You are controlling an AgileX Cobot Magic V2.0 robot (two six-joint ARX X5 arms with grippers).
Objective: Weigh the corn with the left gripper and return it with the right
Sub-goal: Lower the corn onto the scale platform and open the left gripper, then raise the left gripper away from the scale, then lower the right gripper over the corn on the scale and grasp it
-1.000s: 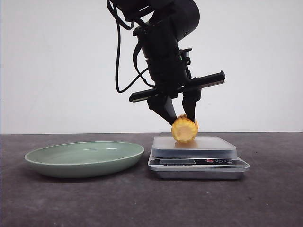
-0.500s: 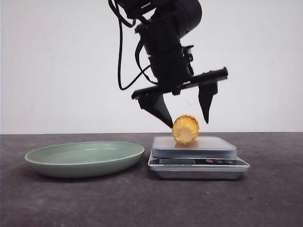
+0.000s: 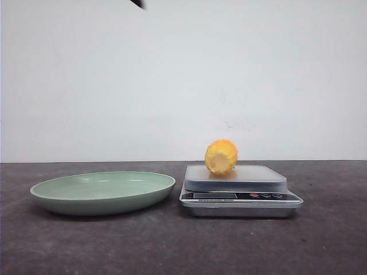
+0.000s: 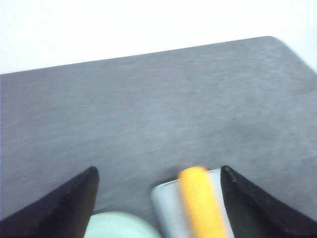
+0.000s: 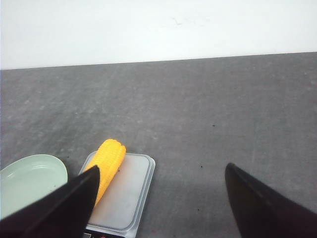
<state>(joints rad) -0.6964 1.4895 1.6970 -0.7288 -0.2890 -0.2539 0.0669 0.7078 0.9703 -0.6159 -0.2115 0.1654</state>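
Corn (image 3: 221, 157) rests on the scale (image 3: 241, 197) beside the plate (image 3: 103, 192); only wrist views show both grippers' fingers (image 4: 64, 206) (image 5: 59, 206) spread wide, empty.

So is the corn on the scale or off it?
On it. The corn lies on its side on the scale, with nothing gripping it.

The front camera sat low at the bench (image 3: 321, 246) edge, facing a pale wall, close to the scale (image 3: 241, 195) and plate (image 3: 103, 192). Both wrist cameras looked down from high up — the left one blurred — each past wide-spread claw fingers. All three views shared the scale, the corn (image 3: 221, 156) on it and the plate's edge.
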